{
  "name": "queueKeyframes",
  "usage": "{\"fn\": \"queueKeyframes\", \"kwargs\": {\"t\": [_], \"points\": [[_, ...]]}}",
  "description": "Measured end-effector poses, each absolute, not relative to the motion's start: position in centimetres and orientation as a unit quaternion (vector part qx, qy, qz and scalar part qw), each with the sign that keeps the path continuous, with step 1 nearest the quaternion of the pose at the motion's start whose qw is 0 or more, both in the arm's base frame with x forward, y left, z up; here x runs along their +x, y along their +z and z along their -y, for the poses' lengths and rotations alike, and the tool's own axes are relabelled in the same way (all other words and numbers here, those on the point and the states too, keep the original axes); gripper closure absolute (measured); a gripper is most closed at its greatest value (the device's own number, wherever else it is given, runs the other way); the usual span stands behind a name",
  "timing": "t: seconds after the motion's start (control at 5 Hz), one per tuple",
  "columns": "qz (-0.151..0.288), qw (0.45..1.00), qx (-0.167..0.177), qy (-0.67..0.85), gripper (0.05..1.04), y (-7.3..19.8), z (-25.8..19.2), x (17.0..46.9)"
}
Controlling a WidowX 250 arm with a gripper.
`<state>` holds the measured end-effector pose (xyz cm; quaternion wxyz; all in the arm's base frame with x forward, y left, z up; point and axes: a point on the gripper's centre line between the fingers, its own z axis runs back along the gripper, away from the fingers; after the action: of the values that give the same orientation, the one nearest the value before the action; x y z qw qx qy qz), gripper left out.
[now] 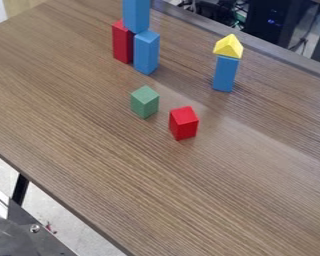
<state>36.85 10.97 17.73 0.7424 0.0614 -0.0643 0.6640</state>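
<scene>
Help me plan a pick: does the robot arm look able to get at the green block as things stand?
Likely yes, from above: the green block has nothing on top and stands apart from the nearer red block, though reach is uncertain.

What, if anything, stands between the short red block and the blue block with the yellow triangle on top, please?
Nothing visible stands between the short red block and the blue block under the yellow triangle; the green block sits off to one side.

Brown table [116,160], red, blue, green blocks [144,102]
</scene>
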Motion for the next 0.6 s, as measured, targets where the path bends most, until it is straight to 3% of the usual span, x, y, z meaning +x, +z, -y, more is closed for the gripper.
{"fn": "queueKeyframes", "kwargs": {"t": [0.6], "points": [[0.06,0.733,0.032,0.677,0.085,15.8,-12.7,36.7]]}}
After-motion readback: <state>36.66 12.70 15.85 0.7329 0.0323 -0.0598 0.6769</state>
